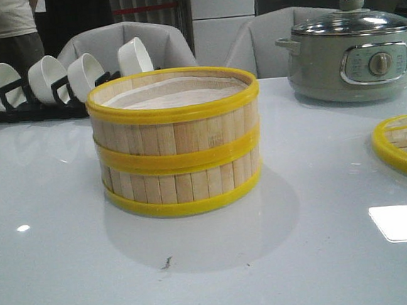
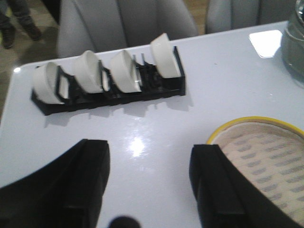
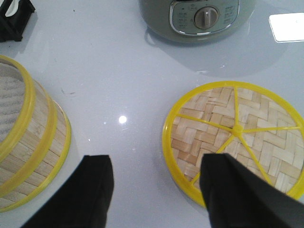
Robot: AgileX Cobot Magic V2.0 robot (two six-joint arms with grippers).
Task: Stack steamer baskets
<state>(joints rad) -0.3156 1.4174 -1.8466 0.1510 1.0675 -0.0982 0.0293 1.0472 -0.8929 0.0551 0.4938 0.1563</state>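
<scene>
Two steamer baskets (image 1: 177,144) sit stacked at table centre | left gripper (image 2: 149,183) spread, empty, high above the table | right gripper (image 3: 156,190) spread, empty, nearer the woven lid (image 3: 235,137) | stacking looks done

Grey padded chairs (image 1: 137,40) behind a glossy white table (image 1: 56,265)
</scene>
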